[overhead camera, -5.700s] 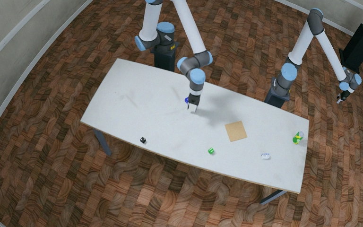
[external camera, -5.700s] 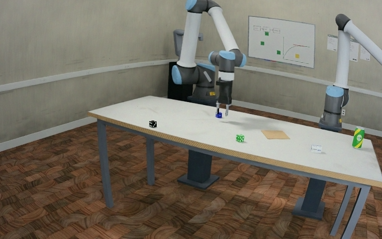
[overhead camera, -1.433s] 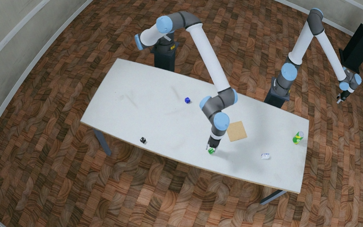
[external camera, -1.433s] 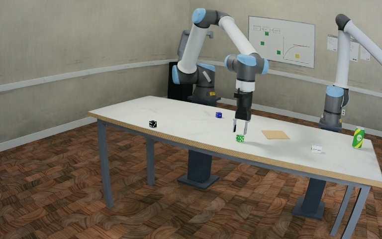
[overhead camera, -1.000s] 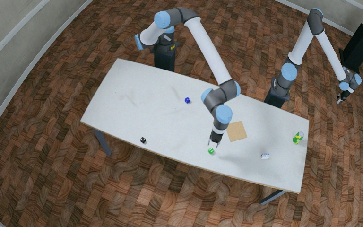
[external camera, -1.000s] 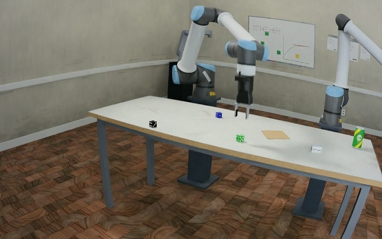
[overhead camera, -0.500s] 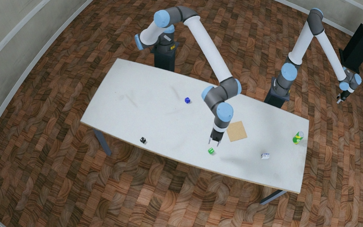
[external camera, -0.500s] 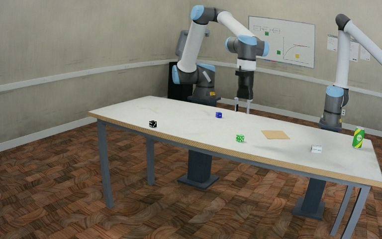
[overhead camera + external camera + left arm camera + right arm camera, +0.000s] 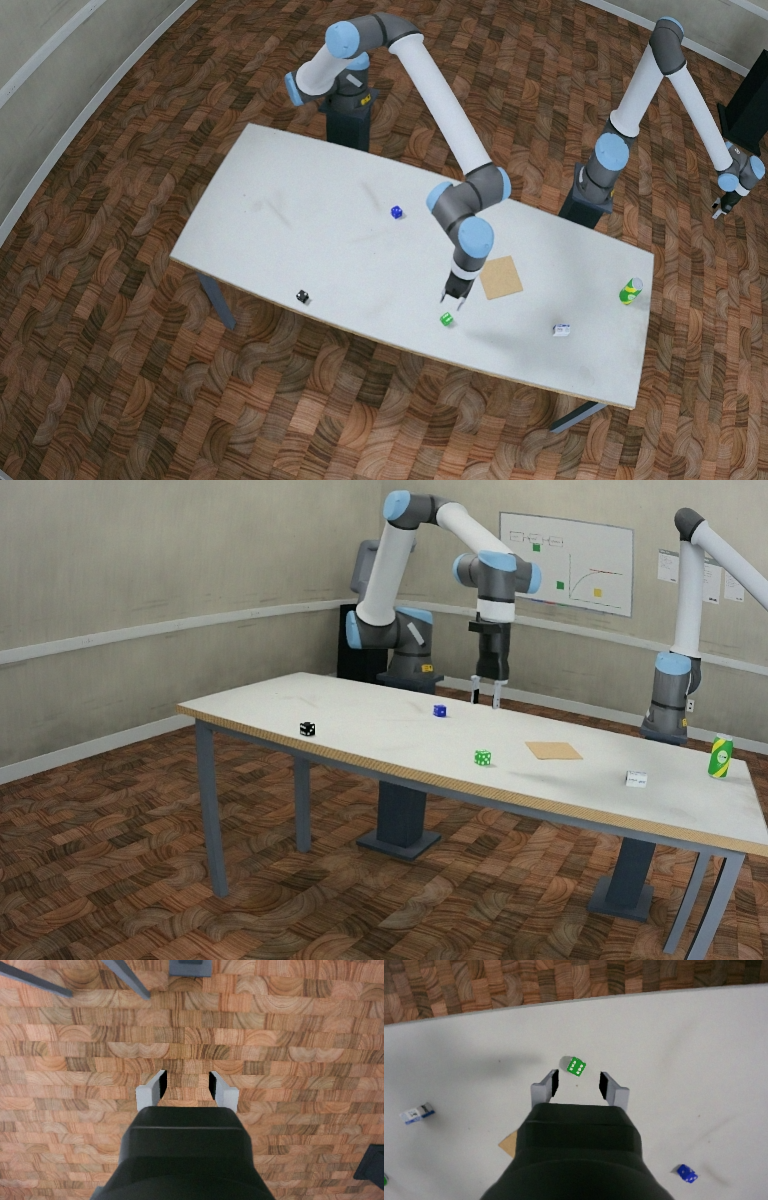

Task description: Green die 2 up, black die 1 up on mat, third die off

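Seen from the top, the right tool hangs above the tabletop, its fingers wide apart with nothing between them. The green die sits at the mat's eight o'clock, six up; the black die lies well off at nine, the blue die at ten. The left tool, also spread wide, is over the floor.

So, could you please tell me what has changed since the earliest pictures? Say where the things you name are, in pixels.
The right gripper (image 9: pixel 451 305) (image 9: pixel 485 705) (image 9: pixel 579 1079) left the blue die (image 9: pixel 396 212) (image 9: pixel 440 710) (image 9: pixel 687 1173), dipped to the green die (image 9: pixel 446 319) (image 9: pixel 482 757) (image 9: pixel 576 1066), then rose, open. All dice, the mat (image 9: pixel 501 277) (image 9: pixel 553 750) (image 9: pixel 509 1144) and the left arm (image 9: pixel 697 116) (image 9: pixel 689 593) stayed where they were.
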Tool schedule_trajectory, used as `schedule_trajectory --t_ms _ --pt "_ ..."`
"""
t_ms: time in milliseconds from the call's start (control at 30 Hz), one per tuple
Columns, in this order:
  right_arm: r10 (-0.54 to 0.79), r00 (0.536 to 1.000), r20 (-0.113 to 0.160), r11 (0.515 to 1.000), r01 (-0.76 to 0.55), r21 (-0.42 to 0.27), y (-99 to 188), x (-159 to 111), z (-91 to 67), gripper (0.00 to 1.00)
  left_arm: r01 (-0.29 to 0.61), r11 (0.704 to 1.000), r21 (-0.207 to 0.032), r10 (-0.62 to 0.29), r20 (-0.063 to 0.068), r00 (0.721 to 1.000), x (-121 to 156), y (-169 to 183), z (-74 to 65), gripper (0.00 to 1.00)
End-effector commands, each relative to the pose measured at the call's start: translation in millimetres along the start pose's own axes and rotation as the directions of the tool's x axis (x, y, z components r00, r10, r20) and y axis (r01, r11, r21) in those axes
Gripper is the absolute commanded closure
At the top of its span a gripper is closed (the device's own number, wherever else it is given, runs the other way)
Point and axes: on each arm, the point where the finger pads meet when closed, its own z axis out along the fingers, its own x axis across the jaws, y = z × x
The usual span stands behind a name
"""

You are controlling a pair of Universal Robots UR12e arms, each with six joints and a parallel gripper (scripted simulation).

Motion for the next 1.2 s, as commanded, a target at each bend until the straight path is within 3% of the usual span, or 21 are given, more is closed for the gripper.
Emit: schedule_trajectory --t_ms 0,467,1167 --pt "0.139 0.990 0.002 0.990 -0.139 0.002 1.4 -3.4 -0.6 0.00 0.002 1.000 0.002 -0.002 -0.001 1.000 2.1 -0.7 1.9 0.00" --pt "0.416 0.909 0.002 0.909 -0.416 0.001 5.8 -4.4 1.6 0.00 0.002 1.000 0.002 -0.002 -0.001 1.000 2.1 -0.7 1.9 0.00" --pt "0.436 0.900 0.002 0.900 -0.436 0.001 6.3 -4.5 1.8 0.00 0.002 1.000 0.002 -0.002 -0.001 1.000 2.1 -0.7 1.9 0.00"
